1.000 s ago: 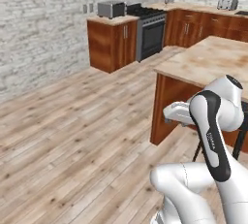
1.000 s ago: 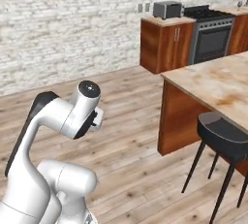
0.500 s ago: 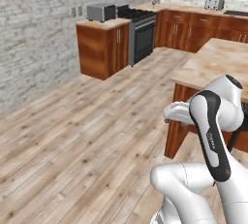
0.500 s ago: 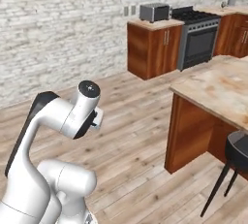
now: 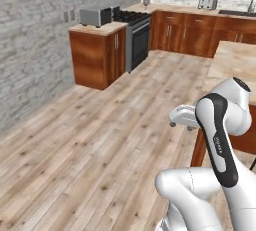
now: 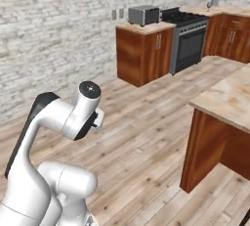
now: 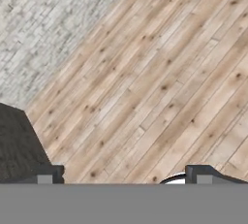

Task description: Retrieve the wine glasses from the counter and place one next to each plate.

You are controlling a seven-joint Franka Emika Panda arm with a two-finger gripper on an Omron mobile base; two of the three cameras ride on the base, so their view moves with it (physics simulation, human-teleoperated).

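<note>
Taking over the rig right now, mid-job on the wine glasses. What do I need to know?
Pincer: open, empty, aimed down at the wood floor.
Counter: along the far wall, right of the stove; any glasses on it are too small to tell from here.
Island: close by, on the robot's right.
Done: no glass picked up.
Left: drive to the counter, fetch both glasses, set one beside each plate.

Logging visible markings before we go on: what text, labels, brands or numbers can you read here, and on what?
Arm link: a small vertical mark in light letters on the dark band, too blurred to read.
Toaster oven, stove, cabinets: no legible text.
</note>
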